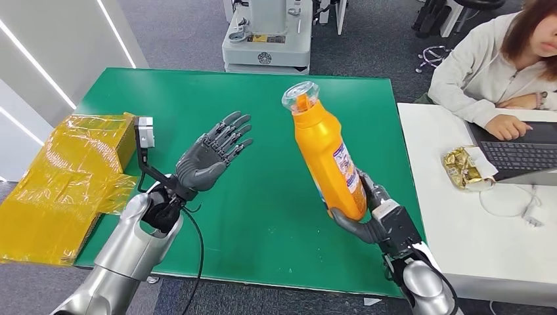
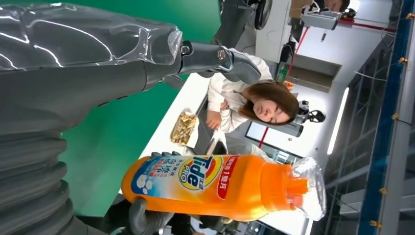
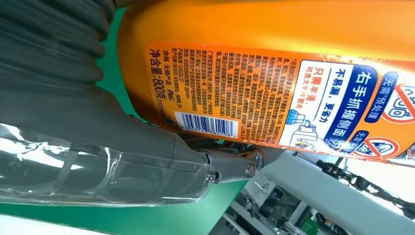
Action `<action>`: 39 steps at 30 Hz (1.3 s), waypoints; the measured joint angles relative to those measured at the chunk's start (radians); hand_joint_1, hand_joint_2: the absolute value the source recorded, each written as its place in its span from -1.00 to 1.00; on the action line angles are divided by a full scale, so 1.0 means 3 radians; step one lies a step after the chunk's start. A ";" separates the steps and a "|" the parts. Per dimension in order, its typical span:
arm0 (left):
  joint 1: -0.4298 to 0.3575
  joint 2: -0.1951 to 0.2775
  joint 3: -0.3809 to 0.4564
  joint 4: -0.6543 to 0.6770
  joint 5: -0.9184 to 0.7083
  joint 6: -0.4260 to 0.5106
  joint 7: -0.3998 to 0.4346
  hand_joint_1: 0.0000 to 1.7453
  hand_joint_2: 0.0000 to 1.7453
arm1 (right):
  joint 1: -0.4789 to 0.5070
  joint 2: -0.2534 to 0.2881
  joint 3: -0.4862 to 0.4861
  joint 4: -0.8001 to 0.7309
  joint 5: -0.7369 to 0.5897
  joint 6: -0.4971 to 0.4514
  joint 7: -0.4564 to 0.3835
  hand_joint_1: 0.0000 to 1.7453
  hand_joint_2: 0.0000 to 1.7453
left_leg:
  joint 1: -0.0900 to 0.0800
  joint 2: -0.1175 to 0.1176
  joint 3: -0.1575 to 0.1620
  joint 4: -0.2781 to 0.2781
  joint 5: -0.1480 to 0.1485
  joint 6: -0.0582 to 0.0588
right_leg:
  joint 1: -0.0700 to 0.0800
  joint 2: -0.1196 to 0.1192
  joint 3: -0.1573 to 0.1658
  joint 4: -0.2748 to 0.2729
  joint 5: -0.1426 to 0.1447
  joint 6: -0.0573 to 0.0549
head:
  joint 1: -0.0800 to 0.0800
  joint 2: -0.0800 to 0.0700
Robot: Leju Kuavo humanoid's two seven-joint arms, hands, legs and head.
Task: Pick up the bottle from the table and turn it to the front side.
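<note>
An orange detergent bottle (image 1: 325,154) with a clear-wrapped cap is held up above the green table (image 1: 263,216), tilted slightly left. My right hand (image 1: 371,213) grips its base from below. The left wrist view shows the bottle's front label (image 2: 195,174); the right wrist view shows its back label with a barcode (image 3: 254,107), close beside my right hand's fingers. My left hand (image 1: 213,154) is raised over the table's left half, palm toward the bottle, fingers spread, holding nothing.
A yellow wrapped box (image 1: 62,177) lies on the table's left edge. A white desk (image 1: 460,236) to the right holds a laptop (image 1: 525,151) and a gold packet (image 1: 466,167); a person (image 1: 499,59) sits there. A machine base (image 1: 266,39) stands beyond the table.
</note>
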 joint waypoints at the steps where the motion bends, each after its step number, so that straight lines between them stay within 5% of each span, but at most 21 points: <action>1: -0.0011 0.0013 -0.0001 0.0011 0.0002 0.0006 0.0001 -1.00 1.00 | 0.0004 -0.0016 0.0002 0.0007 -0.0006 -0.0007 -0.0003 0.98 1.00 | 0.0000 0.0000 0.0000 0.0000 0.0000 0.0000 | 0.0000 0.0000 0.0000 0.0000 0.0000 0.0000 | 0.0000 0.0000; 14: -0.0214 -0.0026 -0.0153 0.0102 -0.0580 0.0491 -0.0411 -1.00 1.00 | -0.0184 -0.0068 0.0288 0.0062 0.0047 -0.0091 0.0004 0.98 1.00 | 0.0000 0.0001 0.0000 0.0000 0.0000 0.0000 | 0.0000 0.0002 0.0000 0.0003 0.0001 0.0000 | 0.0000 0.0000; 28: -0.0356 -0.0159 -0.0307 0.0078 -0.0269 0.0418 -0.0167 -1.00 1.00 | -0.0777 0.0108 0.0873 0.0405 -0.0087 -0.0089 0.0087 0.94 1.00 | 0.0000 0.0002 0.0001 0.0001 0.0002 -0.0001 | 0.0000 0.0002 0.0000 0.0003 0.0001 -0.0001 | 0.0000 0.0000; 39: -0.0392 -0.0160 -0.0393 -0.0004 -0.0027 0.0398 -0.0037 -1.00 1.00 | -0.0940 0.0189 0.1097 0.0656 -0.0169 -0.0087 0.0100 0.98 1.00 | 0.0000 0.0001 0.0001 0.0001 0.0002 -0.0001 | 0.0000 0.0002 0.0000 0.0004 0.0001 -0.0001 | -0.0001 0.0000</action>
